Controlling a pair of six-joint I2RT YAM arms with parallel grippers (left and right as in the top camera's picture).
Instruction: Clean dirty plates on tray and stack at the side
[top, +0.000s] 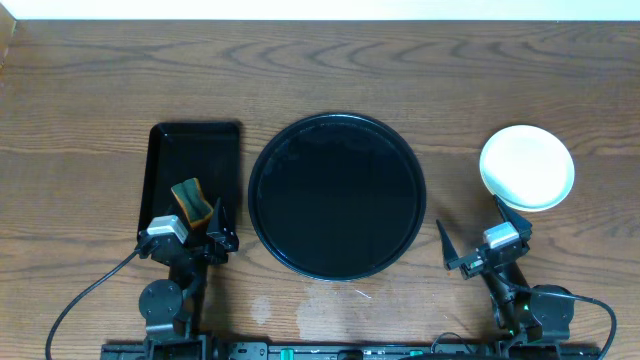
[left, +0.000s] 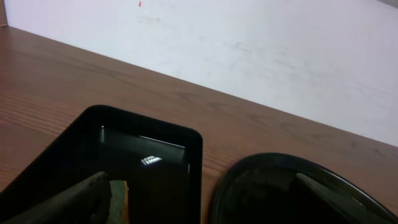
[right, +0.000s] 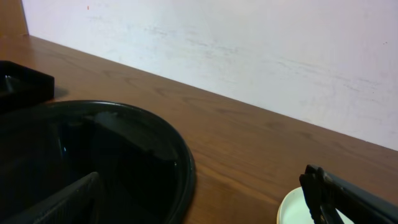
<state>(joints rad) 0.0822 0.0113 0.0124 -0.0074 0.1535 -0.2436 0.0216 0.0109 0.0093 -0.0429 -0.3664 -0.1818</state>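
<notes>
at the table's right side, a pale plate tops the plates, just beyond the right gripper; how many lie under it i cannot tell. the round black tray sits mid-table, well apart from them, glossy with reflections. the right gripper's fingers are spread wide, gripping nothing, one near the plate's rim. left of the round tray lies a rectangular black tray with an orange-and-dark sponge over its near end. the left gripper is also spread wide, the sponge lying below its fingers, unclamped.
</notes>
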